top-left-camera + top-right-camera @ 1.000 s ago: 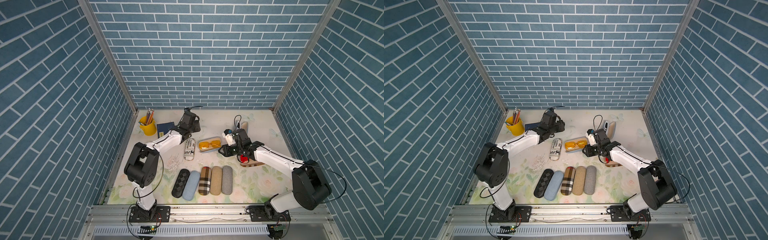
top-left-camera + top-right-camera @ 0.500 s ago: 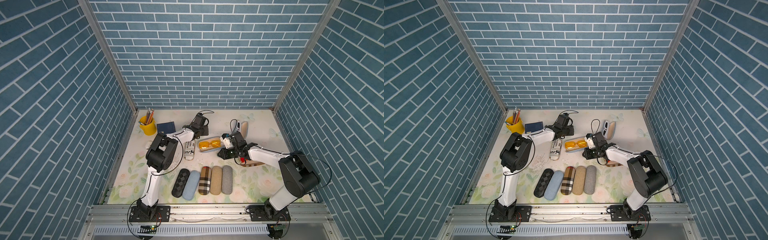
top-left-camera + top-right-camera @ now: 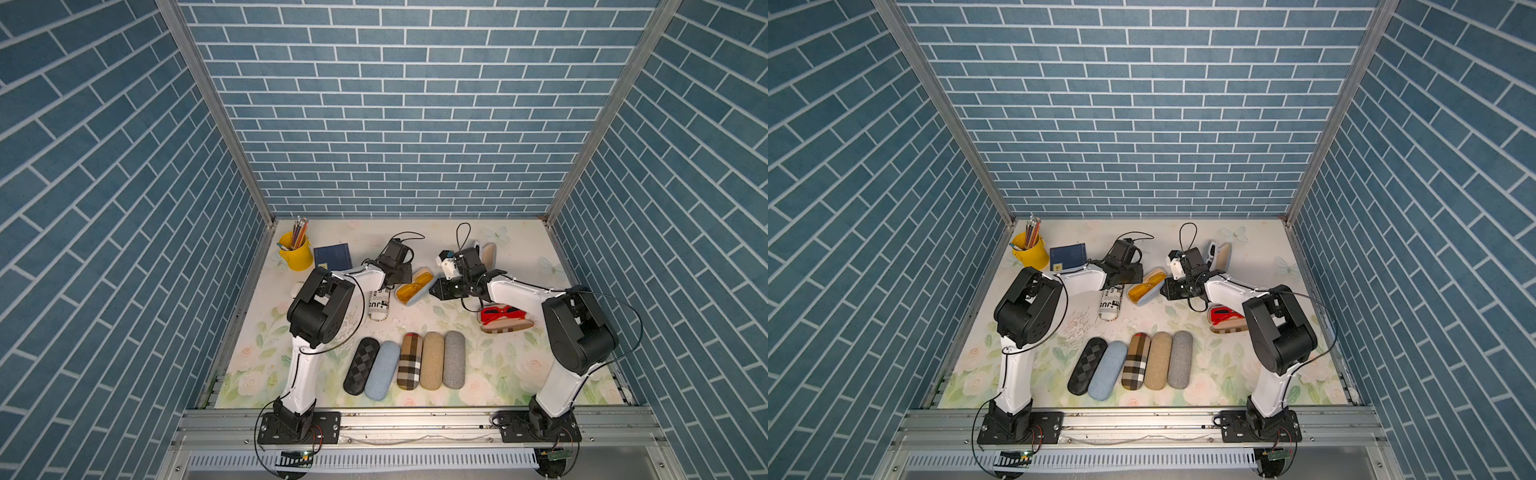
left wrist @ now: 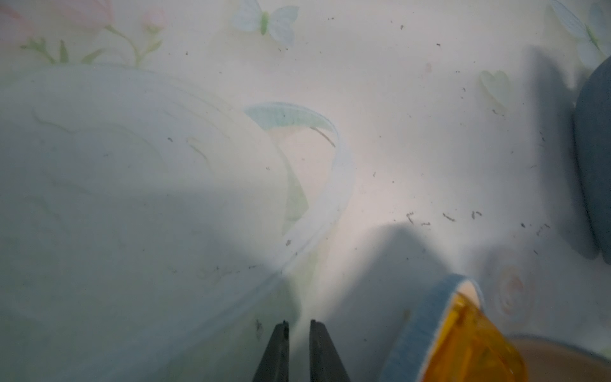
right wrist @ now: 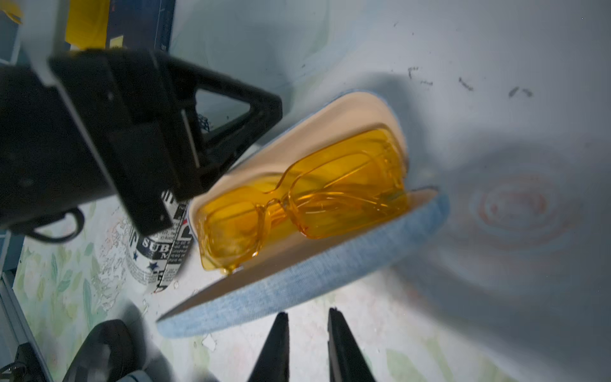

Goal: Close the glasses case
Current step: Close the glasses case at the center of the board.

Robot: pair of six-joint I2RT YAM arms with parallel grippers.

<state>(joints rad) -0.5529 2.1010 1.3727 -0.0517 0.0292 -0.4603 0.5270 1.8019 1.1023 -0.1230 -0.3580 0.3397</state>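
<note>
The glasses case [image 3: 415,291] [image 3: 1144,291] lies open in mid-table, light blue denim outside and beige inside, with yellow glasses [image 5: 304,198] in it. My left gripper [image 3: 401,274] [image 4: 299,322] hovers low at the case's far left side, beside its lid edge [image 4: 423,330]. Its jaws stand a narrow gap apart with nothing between. My right gripper [image 3: 436,289] [image 5: 307,312] sits just off the case's right end, near the denim shell [image 5: 297,287]. Its jaws are also narrowly apart and empty. A black finger [image 5: 261,109] of the left gripper shows behind the lid.
A newspaper-print case [image 3: 379,305] lies just left of the open case. Several closed cases [image 3: 403,361] line the front. An open plaid case with red glasses [image 3: 505,320] is under the right forearm. At the back stand a yellow pencil cup [image 3: 296,257], a blue book [image 3: 332,255] and another open case [image 3: 486,255].
My left gripper has swung right and forward from the back, up to the case's lid side. Both grippers' jaws have narrowed. The right gripper has edged slightly toward the case.
</note>
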